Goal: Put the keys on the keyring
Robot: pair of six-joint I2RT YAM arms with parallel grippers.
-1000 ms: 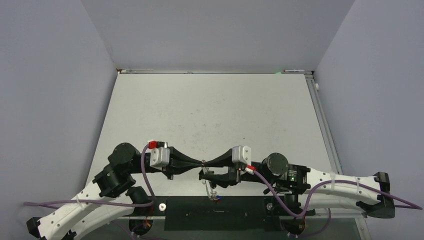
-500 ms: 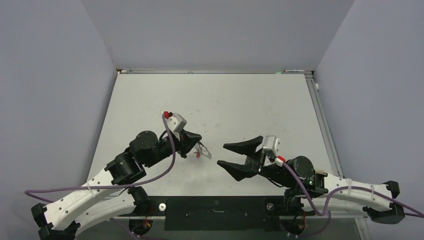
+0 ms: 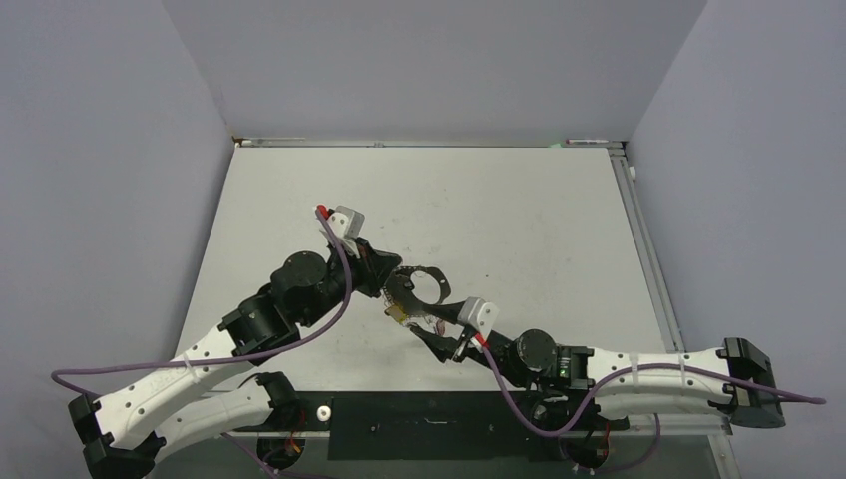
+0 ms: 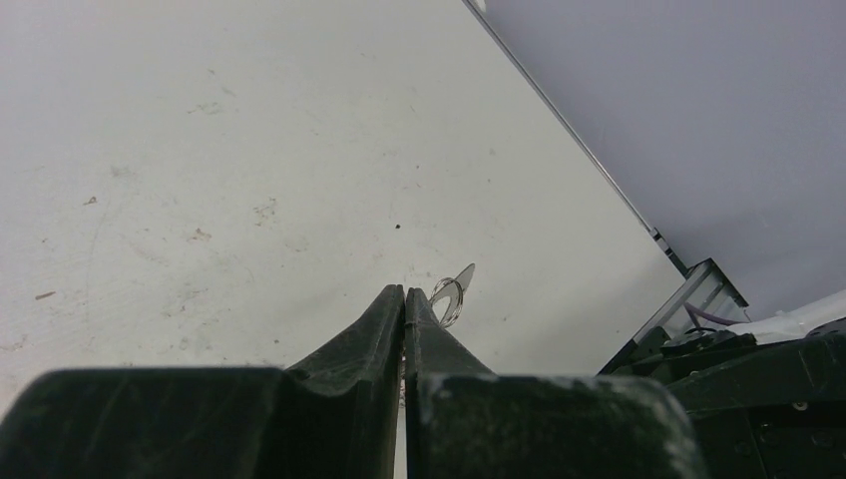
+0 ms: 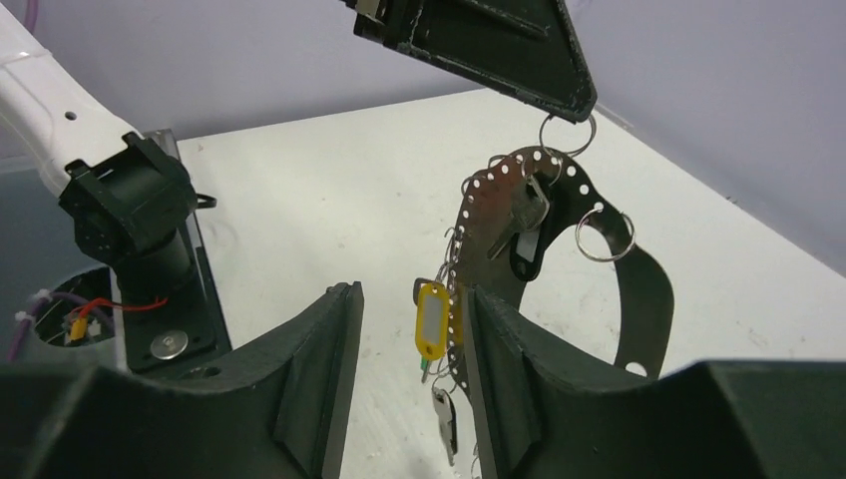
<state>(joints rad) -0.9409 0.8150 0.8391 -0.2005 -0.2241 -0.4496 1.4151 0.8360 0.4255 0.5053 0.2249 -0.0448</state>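
A white, lightly scuffed counter (image 3: 519, 210) is enclosed by 3 pale lilac walls (image 3: 429, 60); a metal rail (image 3: 643, 239) borders its right edge.

Right wrist view: the keyring (image 5: 481, 225) hangs right of centre, under the left gripper (image 5: 572, 103) at the top edge. One key (image 5: 529, 215) lies against its dark plate. A tagged key (image 5: 431, 321) sits just left of it, between the fingers of the right gripper (image 5: 411, 294). Top view: everything clusters mid-frame over the table (image 3: 519, 210).
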